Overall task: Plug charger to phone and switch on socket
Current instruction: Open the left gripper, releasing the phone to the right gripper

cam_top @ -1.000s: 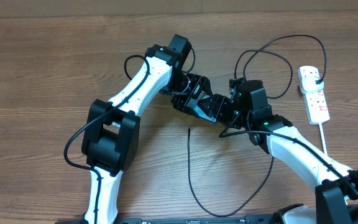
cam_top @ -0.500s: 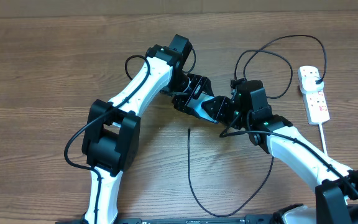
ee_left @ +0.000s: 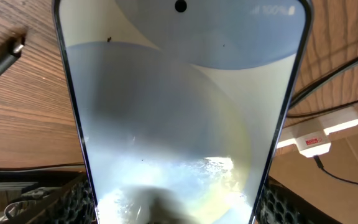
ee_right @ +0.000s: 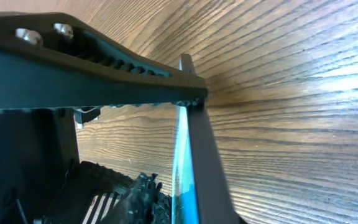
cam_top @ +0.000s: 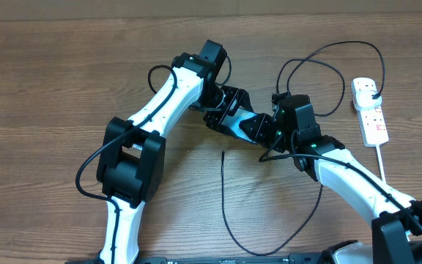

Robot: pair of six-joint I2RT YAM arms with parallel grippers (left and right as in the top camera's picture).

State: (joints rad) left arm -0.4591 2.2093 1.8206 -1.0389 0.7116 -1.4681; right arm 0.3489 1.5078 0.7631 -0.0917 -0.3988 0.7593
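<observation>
The phone point(cam_top: 249, 126) is held up between both grippers at the table's middle. In the left wrist view its glossy pale face point(ee_left: 179, 112) fills the frame. In the right wrist view I see it edge-on as a teal strip point(ee_right: 183, 162). My left gripper point(cam_top: 233, 116) is shut on the phone's sides point(ee_left: 176, 202). My right gripper point(cam_top: 273, 133) is closing on the phone's edge point(ee_right: 179, 202). The charger cable point(cam_top: 223, 198) lies loose on the table, and its connector tip point(cam_top: 223, 153) point(ee_left: 16, 47) is free. The white socket strip point(cam_top: 370, 110) point(ee_left: 316, 134) lies at the right.
The black cable point(cam_top: 328, 66) loops behind the right arm and runs to a white plug in the strip point(cam_top: 373, 92). The strip's white cord point(cam_top: 381, 158) trails toward the front right. The left arm's finger point(ee_right: 92, 56) crosses the right wrist view.
The phone and both grippers have shifted slightly at the middle. The cable and the socket strip have not moved.
</observation>
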